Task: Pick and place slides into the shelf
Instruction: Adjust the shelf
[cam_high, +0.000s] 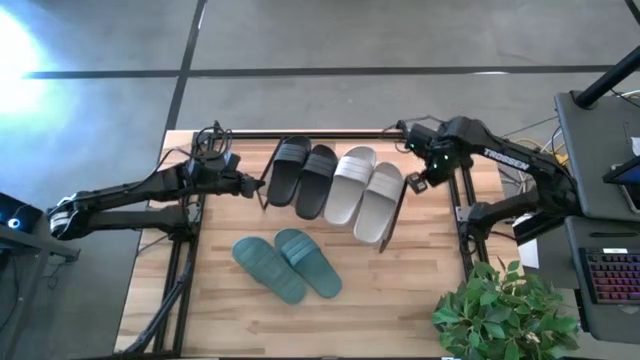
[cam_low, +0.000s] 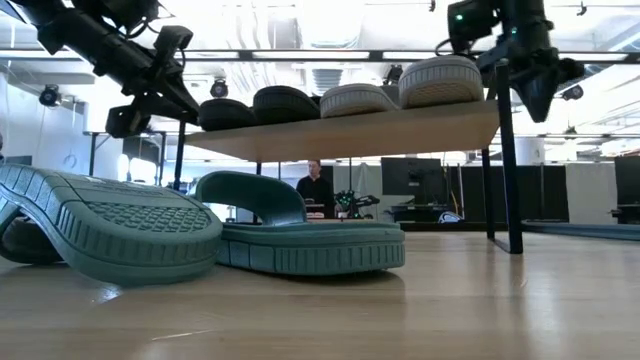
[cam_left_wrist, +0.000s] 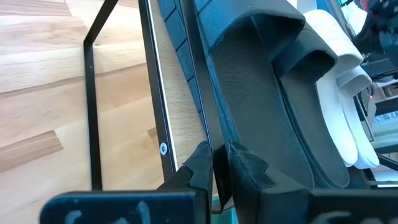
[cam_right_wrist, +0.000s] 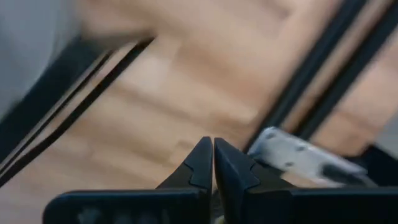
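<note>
The shelf (cam_low: 350, 135) stands toward the table's far side and carries four slides side by side on its board. The black pair (cam_high: 303, 176) lies on the left and the white pair (cam_high: 365, 192) on the right. The teal pair (cam_high: 288, 266) rests on the table, the left slide sole-up and the right one sole-down, nearer than the shelf; in the low view they (cam_low: 300, 245) fill the foreground. My left gripper (cam_high: 262, 187) is shut at the shelf's left end, beside the outer black slide (cam_left_wrist: 249, 93). My right gripper (cam_high: 415, 181) is shut just right of the outer white slide (cam_high: 382, 203), apart from it. My left gripper (cam_left_wrist: 214, 163) comes slanting down from the table's left, its shut fingertips at the outer side edge of the leftmost black slide's sole (cam_left_wrist: 208, 118), above the shelf's board edge (cam_left_wrist: 177, 106). I cannot tell whether the fingertips touch the slide. The slide lies flat on the board.
The larger black table frame has bars at the left (cam_high: 185, 250) and right (cam_high: 463, 235) of the work area. A potted plant (cam_high: 505, 310) stands at the near right corner. A person (cam_low: 316, 190) shows far behind the table. Bare wood lies right of the teal pair.
</note>
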